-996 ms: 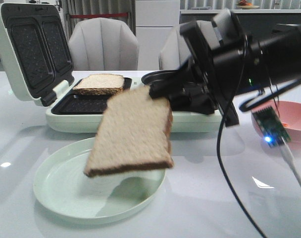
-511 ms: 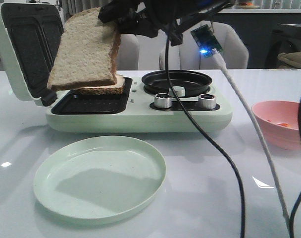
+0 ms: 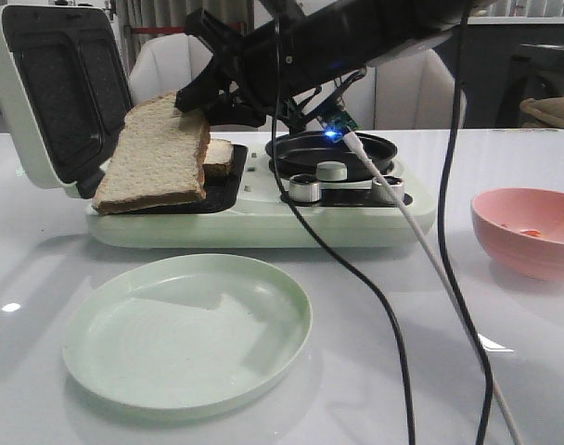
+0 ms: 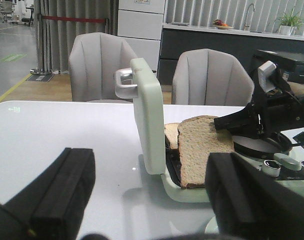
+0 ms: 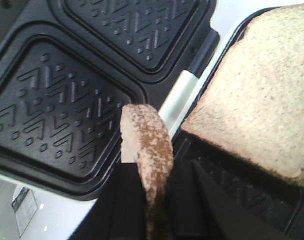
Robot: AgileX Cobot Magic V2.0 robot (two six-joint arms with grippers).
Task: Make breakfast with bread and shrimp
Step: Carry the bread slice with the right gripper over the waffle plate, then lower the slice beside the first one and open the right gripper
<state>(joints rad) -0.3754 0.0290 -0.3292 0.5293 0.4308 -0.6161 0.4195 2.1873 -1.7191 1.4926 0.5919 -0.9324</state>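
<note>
Lowering the top bread slice (image 3: 157,158) into the sandwich maker (image 3: 254,218), my right pincer (image 3: 200,93) is pinching it by its upper crust edge. It leans tilted, lower edge near the tray's front lip, against the second slice (image 3: 217,156) lying flat behind it. I see no shrimp on either slice; orange specks sit in the pink bowl (image 3: 528,232). My left pincer (image 4: 142,200) is spread and holds nothing, back from the surface (image 3: 505,371). My worry: letting go at this tilt, the slice could slide over the lip toward the green plate (image 3: 185,329), or settle crooked and jam the open lid (image 3: 50,93).
</note>
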